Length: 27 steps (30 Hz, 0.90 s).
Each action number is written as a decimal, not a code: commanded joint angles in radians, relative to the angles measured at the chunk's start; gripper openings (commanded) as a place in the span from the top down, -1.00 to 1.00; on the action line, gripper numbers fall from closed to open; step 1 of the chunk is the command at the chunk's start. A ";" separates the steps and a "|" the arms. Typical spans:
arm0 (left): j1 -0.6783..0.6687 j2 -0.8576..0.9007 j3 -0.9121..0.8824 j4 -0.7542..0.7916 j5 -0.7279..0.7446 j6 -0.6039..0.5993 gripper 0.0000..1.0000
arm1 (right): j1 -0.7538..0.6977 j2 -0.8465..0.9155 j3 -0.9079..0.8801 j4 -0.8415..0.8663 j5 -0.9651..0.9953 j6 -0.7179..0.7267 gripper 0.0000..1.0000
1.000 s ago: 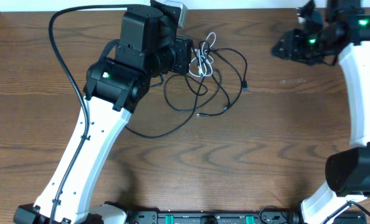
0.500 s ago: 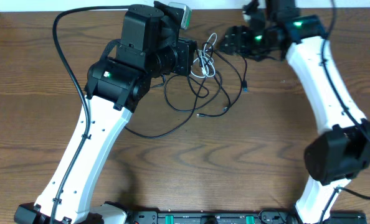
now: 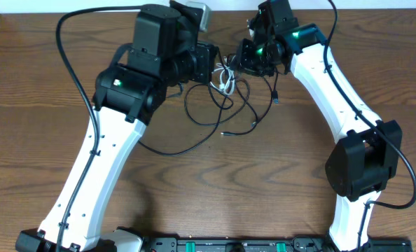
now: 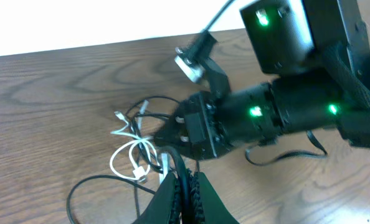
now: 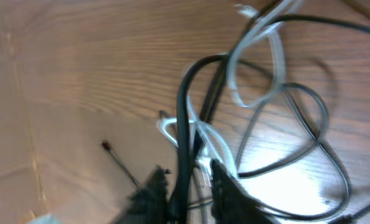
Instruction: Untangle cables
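**Right arm (image 3: 327,77) has swung in**

Tangled thin black cords (image 3: 225,105) and a short white cord (image 3: 227,82) lie at the top middle of the brown wooden table (image 3: 278,175). Both the left gripper (image 4: 186,186) and right gripper (image 5: 188,186) pinch a black cord.

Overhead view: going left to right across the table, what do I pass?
Left elbow → left claw → right claw → black plug → right elbow. The white cable overlaps the claws, so it's left out.
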 commanded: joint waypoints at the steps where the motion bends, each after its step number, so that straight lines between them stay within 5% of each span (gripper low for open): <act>1: 0.050 0.001 0.006 0.009 -0.011 0.019 0.85 | -0.009 0.011 -0.001 -0.017 0.113 0.002 0.98; 10: 0.216 0.001 0.006 -0.010 -0.317 0.020 0.85 | -0.175 -0.037 0.000 -0.087 0.105 -0.127 0.98; 27: 0.534 0.001 0.006 0.021 -0.329 0.020 0.85 | -0.590 -0.107 0.000 -0.233 0.097 -0.309 0.98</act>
